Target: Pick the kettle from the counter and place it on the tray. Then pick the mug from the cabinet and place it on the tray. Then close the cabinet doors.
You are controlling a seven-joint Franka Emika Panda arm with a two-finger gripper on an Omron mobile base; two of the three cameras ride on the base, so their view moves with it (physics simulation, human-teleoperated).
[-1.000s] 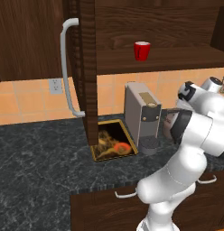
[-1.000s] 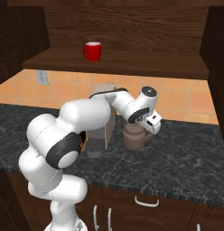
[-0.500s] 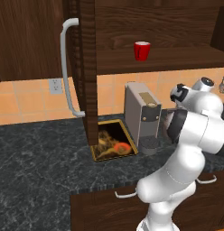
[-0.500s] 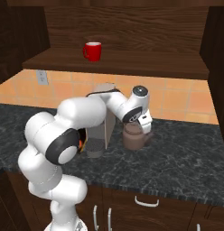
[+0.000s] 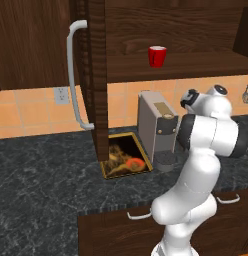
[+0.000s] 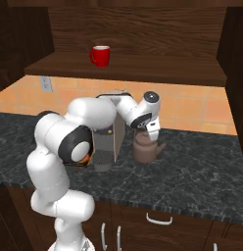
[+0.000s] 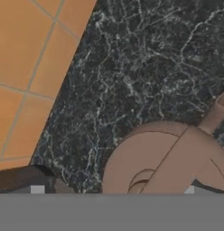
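- The kettle (image 6: 147, 148) stands upright on the dark marbled table (image 6: 202, 162), just to the right of the tall grey coffee machine (image 6: 108, 142), with its short spout pointing right.
- The gripper (image 6: 152, 133) hangs directly over the kettle, right at its arched handle, and its jaws stand wide apart with nothing held between them.
- From the hand view, the kettle (image 7: 168, 158) sits close below, its handle strap running diagonally across the round lid; the dark table (image 7: 145, 63) spreads beyond it up to the orange tiled wall (image 7: 28, 58).
- The tray (image 5: 124, 160) lies flat on the table (image 5: 41, 185) to the left of the coffee machine (image 5: 158, 127), its yellow rim partly tucked behind the lower edge of an open cabinet door (image 5: 93, 75).
- That door swings out toward the room, its long silver bar handle (image 5: 73, 75) standing vertical.
- The red mug (image 6: 100, 55) stands upright on the shelf inside the open cabinet (image 6: 138, 29), well above the coffee machine and well apart from the gripper; in the left base view the mug (image 5: 156, 56) sits near the shelf's front edge.
- Drawers with small curved handles (image 6: 159, 219) run below the table's front edge.
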